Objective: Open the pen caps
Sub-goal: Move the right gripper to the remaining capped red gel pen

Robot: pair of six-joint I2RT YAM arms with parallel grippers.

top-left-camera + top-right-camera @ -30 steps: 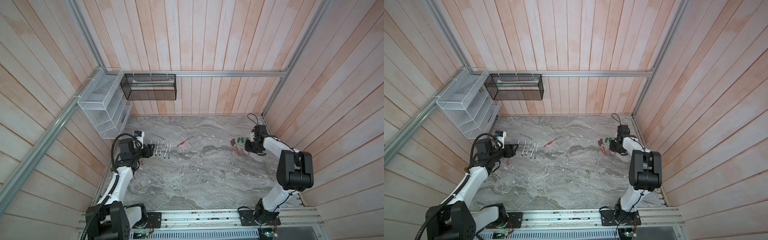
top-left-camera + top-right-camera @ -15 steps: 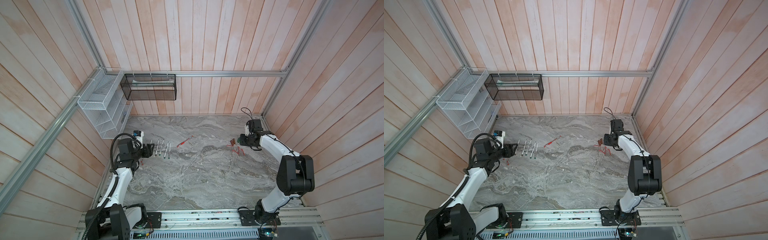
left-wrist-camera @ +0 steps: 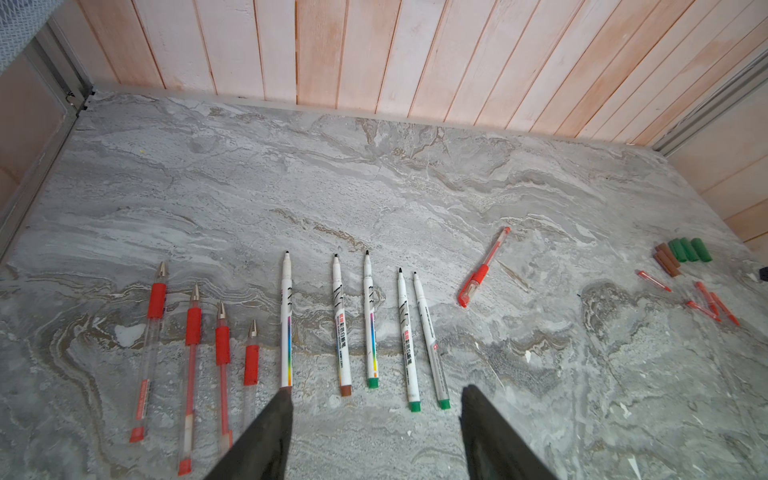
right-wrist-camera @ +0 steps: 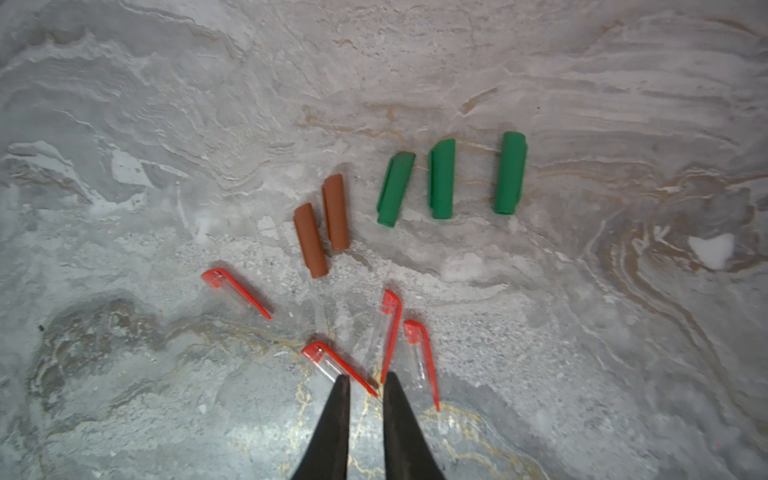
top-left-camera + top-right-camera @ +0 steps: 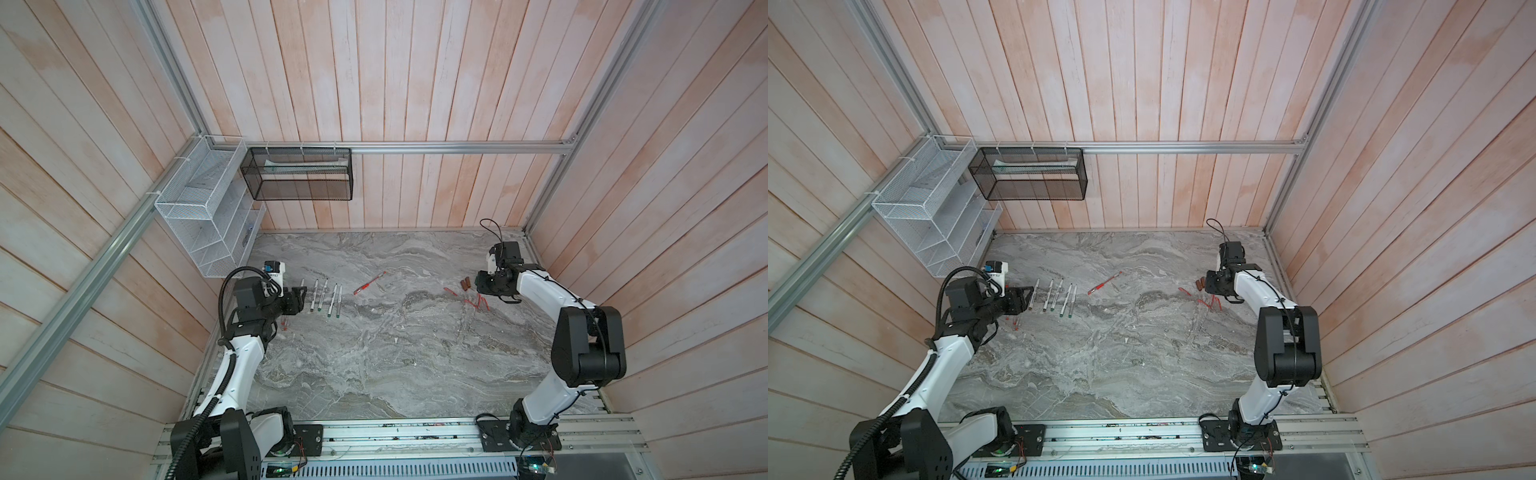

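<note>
Loose pen caps lie at the right: two brown (image 4: 311, 241), three green (image 4: 441, 178), several thin red ones with clips (image 4: 235, 291). My right gripper (image 4: 363, 376) hovers just above the red caps (image 5: 473, 301), its jaws a narrow gap apart with nothing between them. One red pen (image 5: 369, 283) with its cap on lies mid-table. Uncapped white markers (image 3: 370, 324) and uncapped red pens (image 3: 191, 324) lie in a row at the left. My left gripper (image 3: 374, 390) stands open and empty just short of the markers' ends. In both top views the right gripper (image 5: 1210, 282) hides the green caps.
A white wire rack (image 5: 199, 216) hangs on the left wall and a black mesh basket (image 5: 297, 174) on the back wall. Wooden walls close in the marble table (image 5: 374, 353) on three sides. A metal rail (image 5: 395, 432) runs along the front edge.
My right gripper has shifted a little left over the caps and its jaws have drawn closer together. The left arm has not moved.
</note>
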